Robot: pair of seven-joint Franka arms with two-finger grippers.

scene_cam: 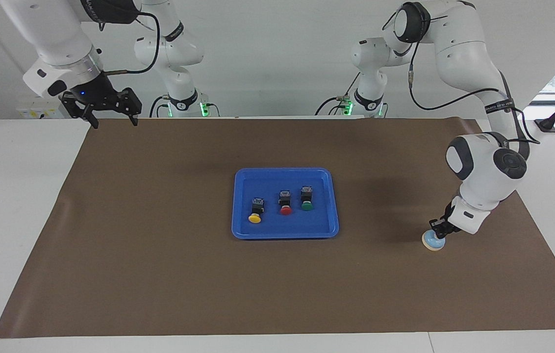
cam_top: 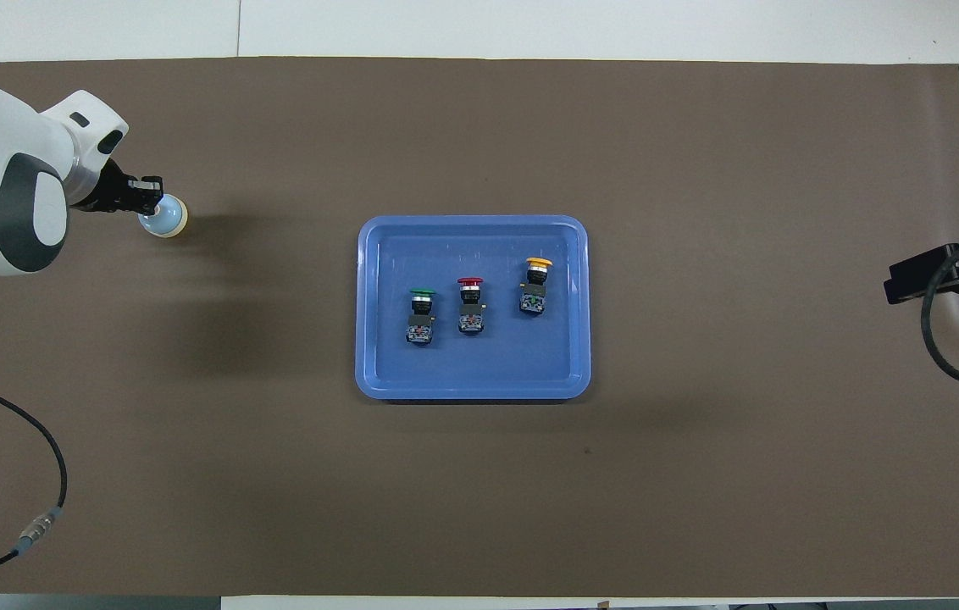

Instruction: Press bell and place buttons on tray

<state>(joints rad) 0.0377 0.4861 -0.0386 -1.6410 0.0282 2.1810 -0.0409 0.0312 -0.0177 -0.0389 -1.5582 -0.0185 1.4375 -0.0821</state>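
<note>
The light blue bell (scene_cam: pixel 432 242) (cam_top: pixel 168 220) stands on the brown mat toward the left arm's end of the table. My left gripper (scene_cam: pixel 438 231) (cam_top: pixel 149 200) is shut, its tips down on the bell's top and covering the centre knob. The blue tray (scene_cam: pixel 282 234) (cam_top: pixel 471 391) lies mid-table. In it lie three buttons: the yellow button (scene_cam: pixel 255 218) (cam_top: pixel 539 263), the red button (scene_cam: pixel 285 210) (cam_top: pixel 469 282) and the green button (scene_cam: pixel 307 206) (cam_top: pixel 421 294). My right gripper (scene_cam: pixel 113 122) hangs open and holds nothing, over the mat's edge at the right arm's end.
A brown mat (scene_cam: pixel 160 274) (cam_top: pixel 700 466) covers most of the white table. A black cable (cam_top: pixel 47 449) from the left arm loops over the mat's near corner at that arm's end.
</note>
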